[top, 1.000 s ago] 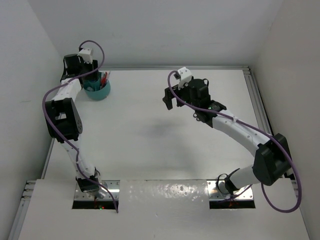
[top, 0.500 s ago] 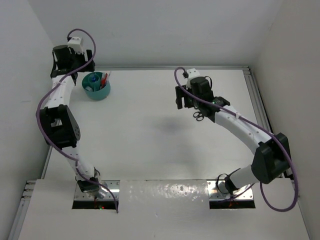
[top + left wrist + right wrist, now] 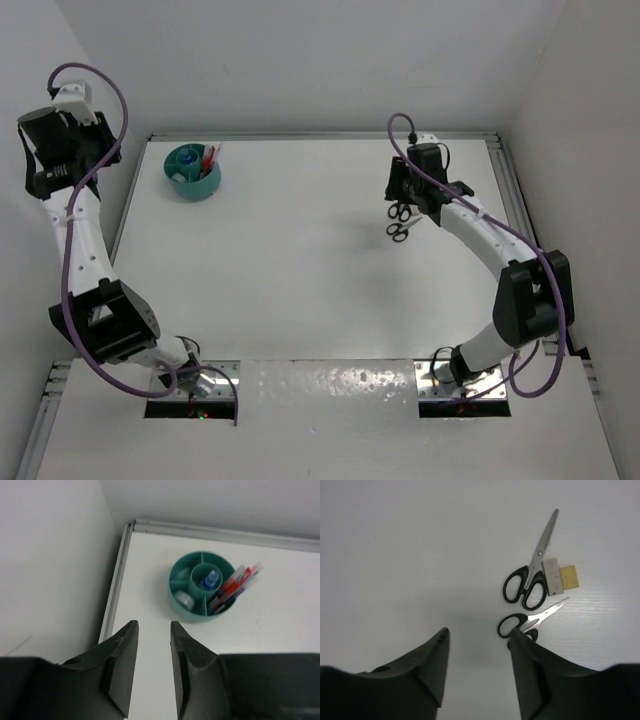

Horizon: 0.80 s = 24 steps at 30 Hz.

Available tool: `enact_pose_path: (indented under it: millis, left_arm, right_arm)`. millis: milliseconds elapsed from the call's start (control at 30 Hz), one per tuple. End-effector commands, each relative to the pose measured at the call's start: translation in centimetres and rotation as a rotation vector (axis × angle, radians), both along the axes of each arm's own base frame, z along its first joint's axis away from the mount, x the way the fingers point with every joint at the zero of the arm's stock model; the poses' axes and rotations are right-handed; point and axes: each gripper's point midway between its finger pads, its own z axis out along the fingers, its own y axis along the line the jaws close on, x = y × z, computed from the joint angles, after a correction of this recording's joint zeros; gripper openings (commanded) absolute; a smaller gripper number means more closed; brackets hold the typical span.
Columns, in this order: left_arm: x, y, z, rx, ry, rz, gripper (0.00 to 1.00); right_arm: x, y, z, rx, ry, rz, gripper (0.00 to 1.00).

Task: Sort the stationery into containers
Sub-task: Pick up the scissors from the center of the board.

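The round teal organiser (image 3: 192,172) stands at the back left; in the left wrist view (image 3: 197,617) it holds red and blue pens (image 3: 235,582), a blue-capped white bottle (image 3: 211,579) in its middle cup and a clear tape ring (image 3: 185,599). My left gripper (image 3: 152,625) is open and empty, high up and to the left of the organiser (image 3: 42,178). Two black-handled scissors (image 3: 532,570) (image 3: 532,620) and a beige block (image 3: 561,576) lie on the table at the right. My right gripper (image 3: 477,632) is open and empty above them (image 3: 396,190); its right finger hides part of the smaller scissors' handle.
White walls close the table in at the back and both sides. A metal rail (image 3: 510,190) runs along the right edge and another along the left edge (image 3: 117,580). The scissors (image 3: 398,212) lie near the back right.
My left arm has swung up and to the left, away from the organiser. My right arm has moved right and down, and now hangs over the scissors.
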Motion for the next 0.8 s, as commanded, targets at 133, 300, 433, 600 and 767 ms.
enact_pose_path:
  millis: [133, 300, 433, 600, 767]
  left_arm:
    - [-6.7, -1.5, -0.8, 0.019, 0.038, 0.021, 0.28]
    - [-6.8, -3.7, 0.1, 0.050, -0.114, -0.078, 0.28]
    - [-5.0, -6.2, 0.3, -0.020, -0.241, -0.177, 0.27]
    - [-3.1, -9.8, -0.9, -0.062, -0.287, -0.278, 0.33]
    - [-1.6, -11.4, -1.4, -0.093, -0.316, -0.244, 0.35]
  right_arm:
    - [5.6, -2.7, 0.5, 0.017, -0.112, -0.190, 0.59]
    - [5.6, -3.3, -0.5, 0.017, -0.104, -0.223, 0.54]
    - [5.9, -4.9, -1.4, 0.044, -0.101, -0.292, 0.29]
    - [7.3, -4.6, -2.9, 0.195, 0.061, -0.202, 0.25]
    - [6.7, -8.1, -6.8, 0.150, 0.199, -0.298, 0.20]
